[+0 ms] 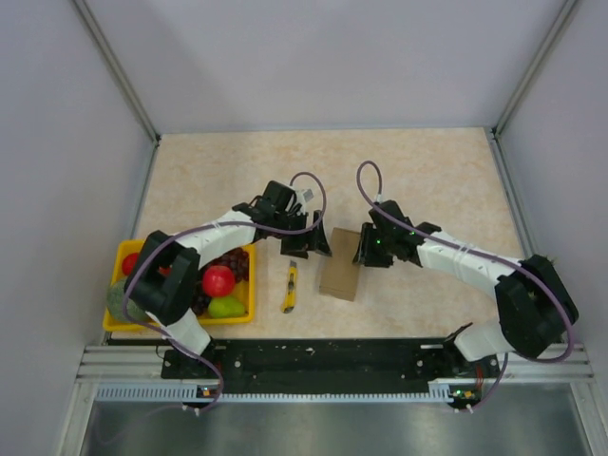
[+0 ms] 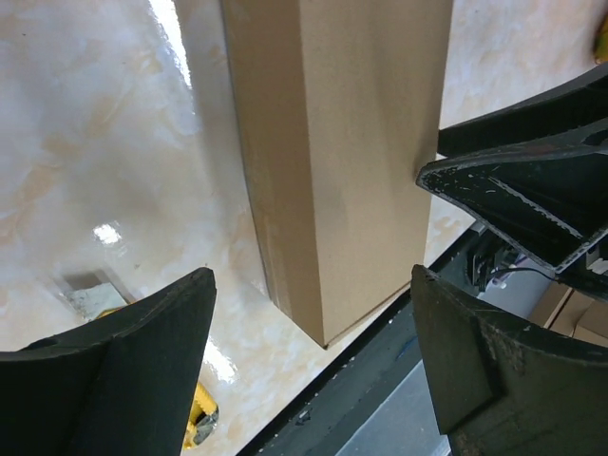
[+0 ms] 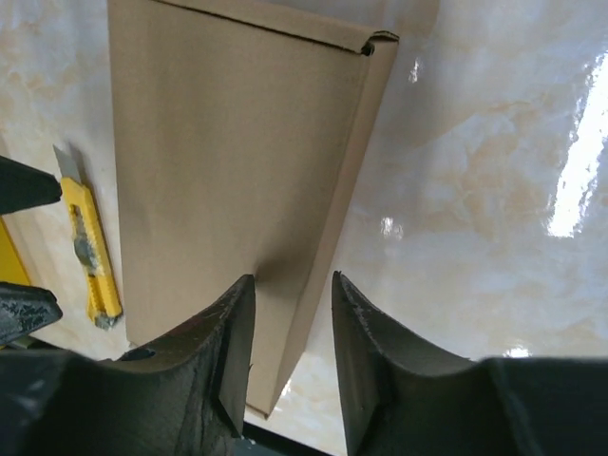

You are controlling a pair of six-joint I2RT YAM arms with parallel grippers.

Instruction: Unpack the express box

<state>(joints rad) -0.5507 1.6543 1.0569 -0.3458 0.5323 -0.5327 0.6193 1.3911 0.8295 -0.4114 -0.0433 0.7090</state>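
Observation:
The express box is a flat brown cardboard box with its lid shut, lying on the table between my two grippers. In the left wrist view the box lies just ahead of my left gripper, whose jaws stand wide open at its near left corner with nothing between them. In the right wrist view my right gripper straddles the long right edge of the box. One finger rests over the top face, and the other finger stands off the side with a gap. From above, the left gripper and right gripper flank the box's far end.
A yellow utility knife lies just left of the box, blade out. A yellow fruit tray with a red apple and a green pear sits at the near left. The black rail runs along the front edge.

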